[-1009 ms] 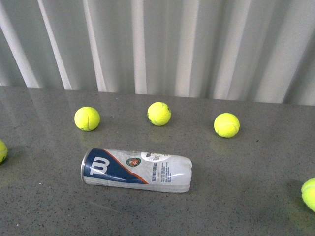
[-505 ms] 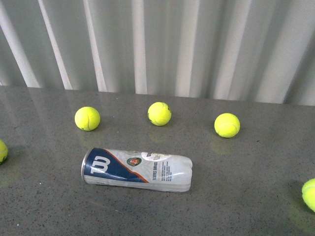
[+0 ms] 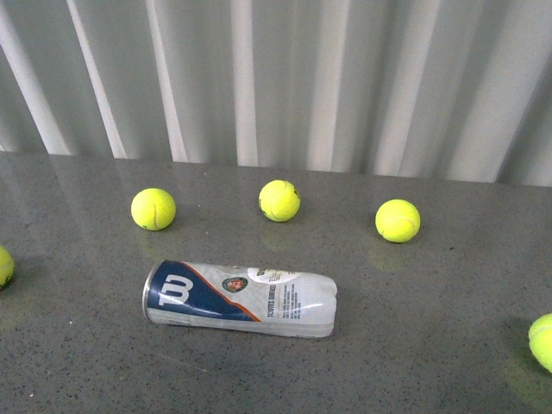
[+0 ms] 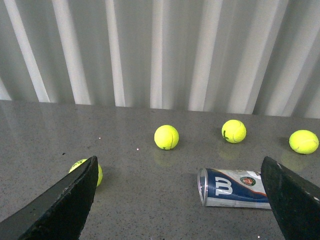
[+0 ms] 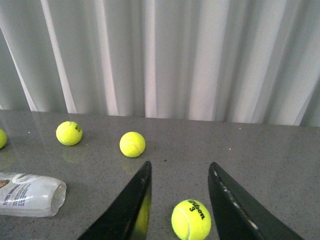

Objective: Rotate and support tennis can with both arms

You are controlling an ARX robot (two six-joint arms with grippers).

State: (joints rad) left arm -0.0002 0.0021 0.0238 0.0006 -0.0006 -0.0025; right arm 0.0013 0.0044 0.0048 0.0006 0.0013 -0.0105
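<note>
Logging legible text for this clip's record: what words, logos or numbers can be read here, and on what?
"W": white logo on the navy end of the tennis can.
"3": black, on the tennis ball nearest the right wrist camera; the script word above it is "Wilson".
Round badge and small print on the can: too small to read.

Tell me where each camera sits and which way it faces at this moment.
Front view: on the robot's body, looking down across the grey table at the lying tennis can and the ribbed white backdrop; no arm shows.
Left wrist view: behind the open left gripper, facing the backdrop; one finger partly hides the can.
Right wrist view: behind the open right gripper, facing the backdrop; a tennis ball lies beyond its fingers.
Shared: all three show the can.
</note>
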